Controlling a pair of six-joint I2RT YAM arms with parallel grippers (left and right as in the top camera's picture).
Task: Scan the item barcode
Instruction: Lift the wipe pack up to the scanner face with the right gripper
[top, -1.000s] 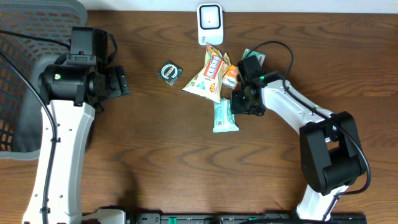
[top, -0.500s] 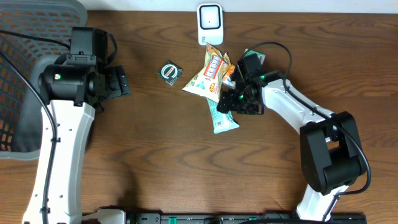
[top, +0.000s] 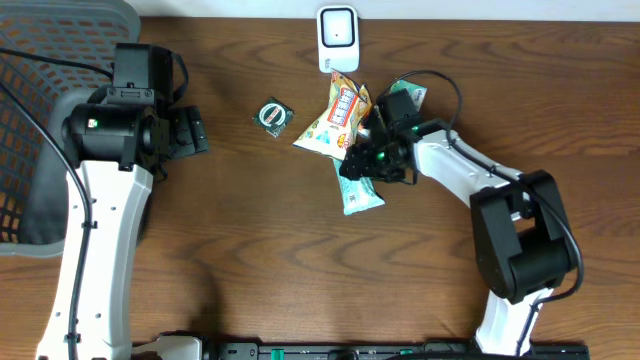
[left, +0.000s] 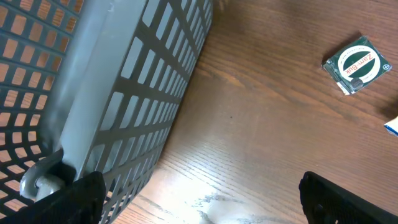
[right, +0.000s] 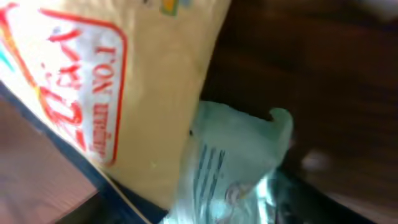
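Basket (left: 124, 106) far left | tin (top: 273, 114) beside snack bag (top: 335, 120) | scanner (top: 337, 35) behind

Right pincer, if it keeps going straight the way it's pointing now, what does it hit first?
Most likely the pale green packet, which fills the right wrist view directly ahead, overlapped by the yellow snack bag. Overhead, the right pincer sits over both; depth is unclear.

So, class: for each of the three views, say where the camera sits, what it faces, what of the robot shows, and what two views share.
Overhead: above the table, looking down; both arms, scanner, snack packets.
Left wrist: on the left arm, facing the mesh basket and wood; dark fingertips at the bottom corners.
Right wrist: on the right arm, close on the yellow packet and mint packet; no tool clearly visible.
Shared: the green round packet, overhead and left wrist.
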